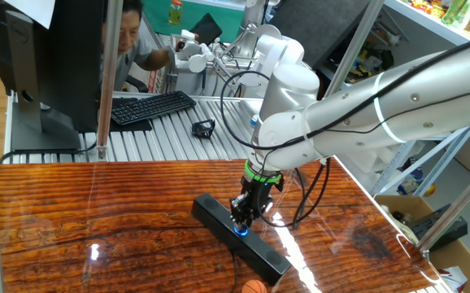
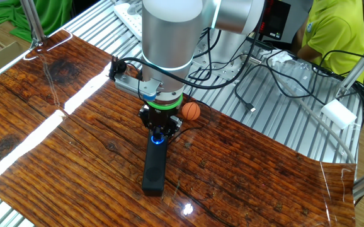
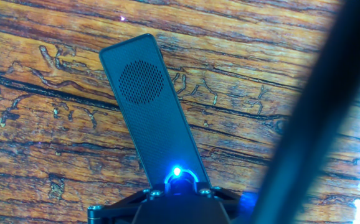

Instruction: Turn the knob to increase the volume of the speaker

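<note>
Hand view: gripper [image 3: 179,198] sits over knob [image 3: 177,176] on speaker [image 3: 147,102] — grip probably closed, can't tell; twist slow w/o shifting bar.

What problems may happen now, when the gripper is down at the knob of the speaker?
The speaker lies loose on the table, so twisting the knob may swivel the whole bar. The gripper hides its hold, so it may slip. The small orange ball beside the arm could get bumped.
</note>
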